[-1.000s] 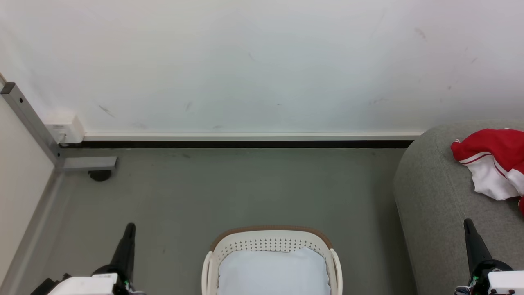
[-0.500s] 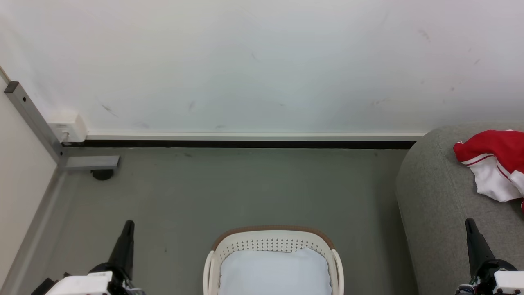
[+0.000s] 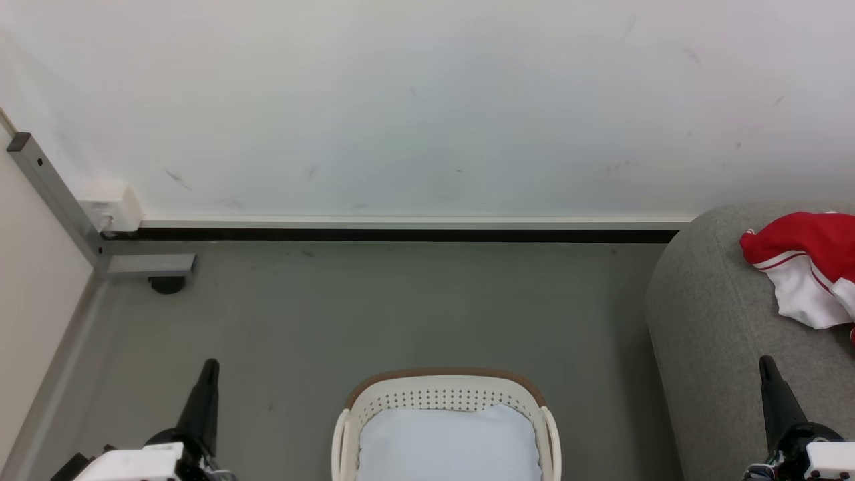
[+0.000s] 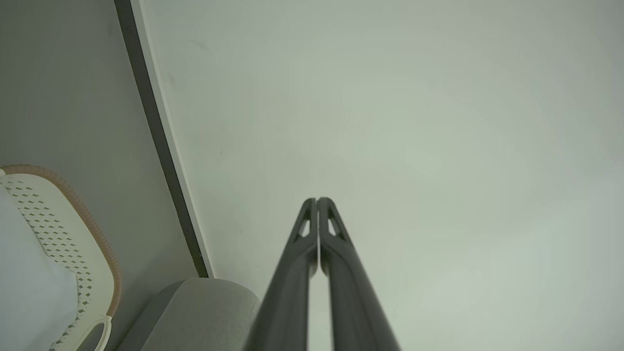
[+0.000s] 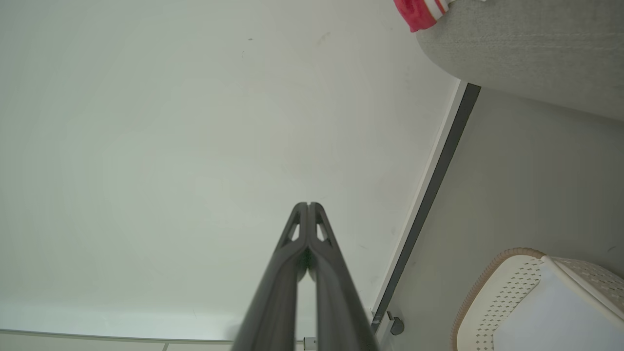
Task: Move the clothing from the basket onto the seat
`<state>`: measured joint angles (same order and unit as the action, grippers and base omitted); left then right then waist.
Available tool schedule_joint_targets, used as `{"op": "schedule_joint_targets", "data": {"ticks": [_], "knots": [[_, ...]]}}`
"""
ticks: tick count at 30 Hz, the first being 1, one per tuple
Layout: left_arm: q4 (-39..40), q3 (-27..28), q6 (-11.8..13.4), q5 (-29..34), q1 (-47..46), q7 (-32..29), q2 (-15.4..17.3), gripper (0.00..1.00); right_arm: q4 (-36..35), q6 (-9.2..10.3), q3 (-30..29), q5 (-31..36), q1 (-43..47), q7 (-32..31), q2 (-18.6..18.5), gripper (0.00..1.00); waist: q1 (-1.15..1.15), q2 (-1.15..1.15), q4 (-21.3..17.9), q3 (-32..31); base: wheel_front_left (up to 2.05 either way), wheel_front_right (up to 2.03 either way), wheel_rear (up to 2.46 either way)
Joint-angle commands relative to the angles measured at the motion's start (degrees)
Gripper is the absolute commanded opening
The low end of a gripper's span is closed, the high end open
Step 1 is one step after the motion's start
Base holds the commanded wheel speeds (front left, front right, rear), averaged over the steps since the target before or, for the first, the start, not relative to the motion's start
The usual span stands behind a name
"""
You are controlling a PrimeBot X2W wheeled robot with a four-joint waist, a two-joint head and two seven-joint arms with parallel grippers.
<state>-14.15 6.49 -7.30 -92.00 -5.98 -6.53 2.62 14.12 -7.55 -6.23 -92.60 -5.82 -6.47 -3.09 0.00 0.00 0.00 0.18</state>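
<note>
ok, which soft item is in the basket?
The pale blue-white cushion pad lies in the basket; the red-and-white clothing is on the grey seat.

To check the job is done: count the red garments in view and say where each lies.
1 for sure: the red-and-white garment lies on the grey seat, at the head view's right. A red scrap below it, cut by the edge, may be a second.

Light: bright, even, kinda flat
Shadows: faint, soft, beside the sofa (image 3: 708,321)
Blur: jaws soft near wrist views' bottom edge
</note>
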Motion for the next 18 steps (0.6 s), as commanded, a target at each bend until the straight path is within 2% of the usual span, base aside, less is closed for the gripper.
{"op": "schedule_joint_targets", "data": {"ticks": [1, 18], "knots": [[0.2, 0.2, -0.3, -0.8, -0.5, -0.2, 0.5, 0.00, -0.2, 0.12, -0.3, 0.0, -0.7, 0.0, 0.0, 0.00, 0.00, 0.00, 0.0, 0.0, 0.00, 0.00, 0.00], [0.2, 0.2, -0.3, -0.8, -0.5, -0.2, 0.5, 0.00, -0.2, 0.12, -0.3, 0.1, -0.7, -0.1, 0.1, 0.00, 0.00, 0.00, 0.0, 0.0, 0.00, 0.00, 0.00]]}}
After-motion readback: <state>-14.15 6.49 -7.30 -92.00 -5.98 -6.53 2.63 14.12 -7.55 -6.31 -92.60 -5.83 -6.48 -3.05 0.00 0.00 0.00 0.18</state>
